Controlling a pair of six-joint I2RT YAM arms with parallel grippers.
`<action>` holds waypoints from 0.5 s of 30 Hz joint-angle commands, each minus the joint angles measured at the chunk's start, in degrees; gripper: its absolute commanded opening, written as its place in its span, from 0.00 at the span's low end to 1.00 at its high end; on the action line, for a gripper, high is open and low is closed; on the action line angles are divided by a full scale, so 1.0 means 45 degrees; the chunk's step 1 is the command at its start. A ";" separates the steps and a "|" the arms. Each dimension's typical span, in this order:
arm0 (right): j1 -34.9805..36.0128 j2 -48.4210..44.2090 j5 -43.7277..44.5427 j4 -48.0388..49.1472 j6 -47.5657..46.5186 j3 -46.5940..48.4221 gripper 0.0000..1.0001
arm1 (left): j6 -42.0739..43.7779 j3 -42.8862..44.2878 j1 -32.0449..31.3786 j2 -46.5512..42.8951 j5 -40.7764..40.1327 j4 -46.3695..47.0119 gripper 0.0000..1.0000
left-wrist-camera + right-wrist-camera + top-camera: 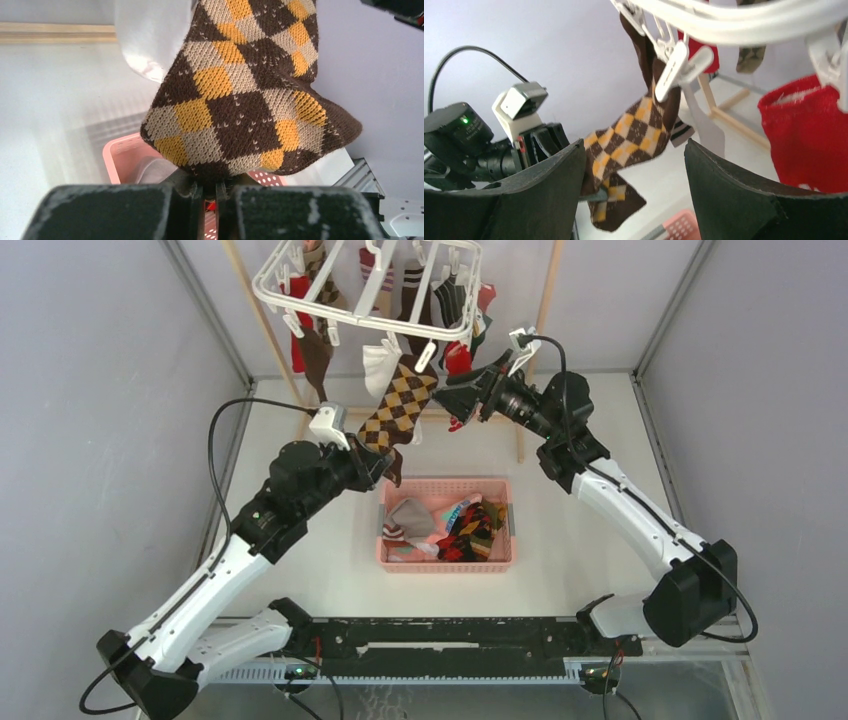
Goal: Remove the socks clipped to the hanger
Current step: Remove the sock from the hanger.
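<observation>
Because the left gripper (210, 192) is clenched on the lowest fold of the brown argyle sock (240, 100), the knit fans up and away from its pads and bunches just above them. The sock's upper end sits higher, pinched in a white clip (676, 67) dangling from the hanger (744, 30). The right gripper (634, 150) stands released with its jaws wide, the clip just above and ahead of its fingertips and the sock's middle hanging between them without touching either pad. I judge the sock light, limp and stretchy: it will lengthen under a pull before the clip gives, then spring loose, so the better hold is a thick pinch of doubled fabric close under the clip, not the thin toe end. The clip itself looks like small, hard plastic that could twist or swing the whole frame if tugged sideways. Below the left gripper lies a pink basket (445, 483) with loose socks in it. How deep the fabric runs between the left pads is hidden by the pads themselves, and the clip's bite on the cuff is partly masked. A red sock (804, 130) beside the right finger is cut off by the frame edge, and a white sock (150, 35) behind the argyle is blurred
</observation>
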 commanded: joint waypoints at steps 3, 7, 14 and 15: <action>-0.0151 0.0849 0.0744 0.3826 0.1410 0.0121 0.79 | -0.0464 0.0930 0.0409 0.0015 0.1616 0.0059 0.08; -0.0370 0.1594 0.0834 0.5273 0.2288 0.0208 0.77 | -0.0560 0.0999 0.0602 0.0047 0.2121 0.0037 0.08; -0.0727 0.2601 0.0857 0.6285 0.3218 0.0524 0.75 | -0.0768 0.1153 0.0882 0.0000 0.3030 0.0023 0.09; -0.0762 0.2699 0.0846 0.6392 0.3301 0.0578 0.75 | -0.0822 0.1161 0.0911 0.0010 0.3172 0.0046 0.09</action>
